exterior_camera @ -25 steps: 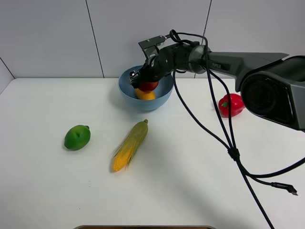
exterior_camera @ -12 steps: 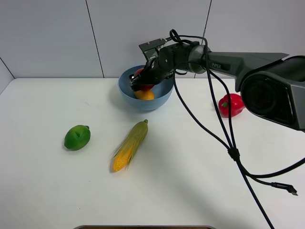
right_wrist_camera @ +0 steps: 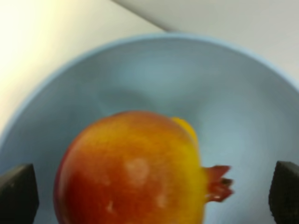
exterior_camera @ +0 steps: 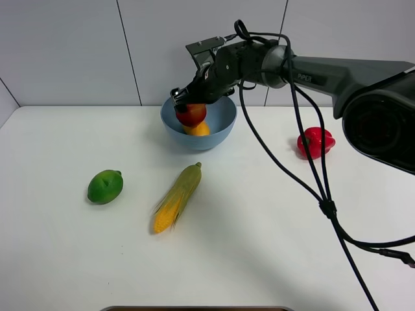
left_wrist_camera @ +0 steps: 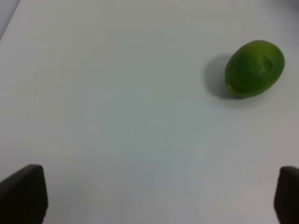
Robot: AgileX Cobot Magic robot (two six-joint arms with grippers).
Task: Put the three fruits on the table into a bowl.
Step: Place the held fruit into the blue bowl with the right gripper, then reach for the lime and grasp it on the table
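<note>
The light-blue bowl [exterior_camera: 220,133] stands at the back middle of the white table [exterior_camera: 259,246]. The yellow-orange mango [exterior_camera: 199,129] lies in it. The red pomegranate [exterior_camera: 190,115] with a yellow blush is over the mango, inside the bowl's left side. My right gripper [exterior_camera: 189,102] hovers just above it. In the right wrist view the gripper [right_wrist_camera: 152,193] is open, its fingertips [right_wrist_camera: 18,193] wide of the pomegranate [right_wrist_camera: 135,172] and not touching it, with the bowl [right_wrist_camera: 243,107] behind. The green lime [exterior_camera: 105,186] lies far left. My left gripper [left_wrist_camera: 154,196] is open above bare table, apart from the lime [left_wrist_camera: 254,68].
A partly husked corn cob [exterior_camera: 177,197] lies in front of the bowl. A red bell pepper [exterior_camera: 315,142] sits at the right. The right arm's black cables [exterior_camera: 321,201] hang across the right half of the table. A grey wall stands behind.
My right gripper has risen and shifted left over the bowl. The pomegranate has moved left with it and now sits free between the open fingers. Lime, corn and pepper have not moved.
</note>
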